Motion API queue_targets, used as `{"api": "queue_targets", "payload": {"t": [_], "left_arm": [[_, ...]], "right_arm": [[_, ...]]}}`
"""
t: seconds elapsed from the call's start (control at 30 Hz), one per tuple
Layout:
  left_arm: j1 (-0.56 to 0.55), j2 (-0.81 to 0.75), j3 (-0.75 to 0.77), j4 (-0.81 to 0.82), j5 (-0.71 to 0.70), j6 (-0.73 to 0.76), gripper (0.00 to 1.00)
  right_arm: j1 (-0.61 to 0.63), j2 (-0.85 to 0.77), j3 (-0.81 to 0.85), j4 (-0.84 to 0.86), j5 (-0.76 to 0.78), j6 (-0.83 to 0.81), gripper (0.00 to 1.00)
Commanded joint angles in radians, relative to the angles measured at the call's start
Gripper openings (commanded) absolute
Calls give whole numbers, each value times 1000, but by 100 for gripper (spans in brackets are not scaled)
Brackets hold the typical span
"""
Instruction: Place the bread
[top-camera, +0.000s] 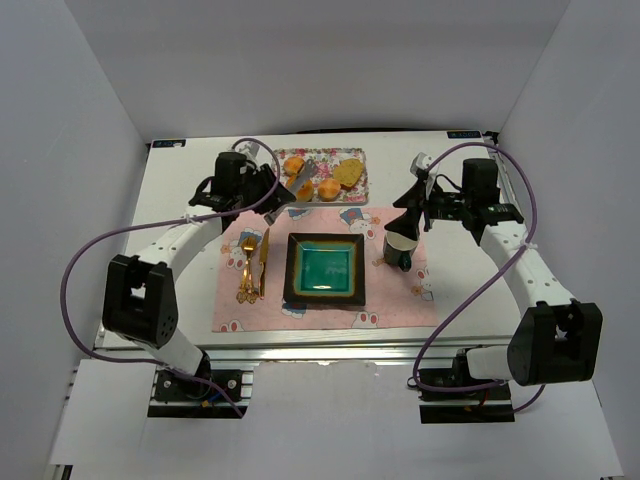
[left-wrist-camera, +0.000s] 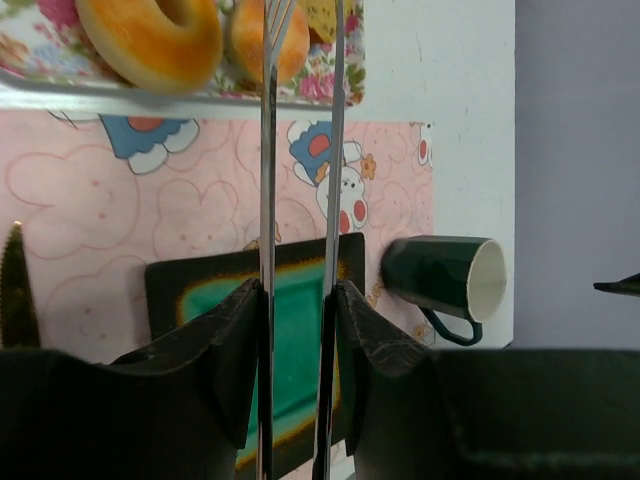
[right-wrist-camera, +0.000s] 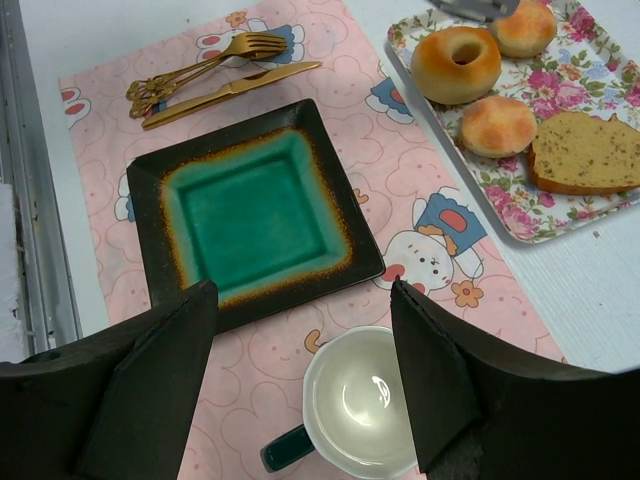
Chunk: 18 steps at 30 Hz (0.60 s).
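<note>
Four bread pieces (right-wrist-camera: 455, 62) sit on one tray (right-wrist-camera: 570, 85); left hand (left-wrist-camera: 298, 300) grips tongs (left-wrist-camera: 267, 200).

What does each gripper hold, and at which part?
The left gripper grips tongs across both arms, away from the tips. The right gripper is open, holding nothing.

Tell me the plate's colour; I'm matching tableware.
The plate is teal-green inside with a dark, orange-edged rim; the right wrist view shows it best.
</note>
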Motion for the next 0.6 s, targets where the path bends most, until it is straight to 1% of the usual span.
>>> {"api": "queue_targets", "payload": {"t": [0.0,0.13,0.37,0.43,0.57], "left_arm": [[-23,-8,26,6,-6,-49,44],[-53,13,40,6,-18,-95,44],[-79,98,147,-92,-47,-94,44],[-85,113,161,-121,-56,-129,44],[-108,122,163,-123,-50,-193,44]], "right_arm": [[-8,-28,-6,29,-26,5,75],[-9,-31,-12,34,-31,11,75],[-11,-33,-23,43,-33,17,75],[-11,-35,-26,43,-31,17,75],[-17,-36,-31,45,-33,17,75]]}}
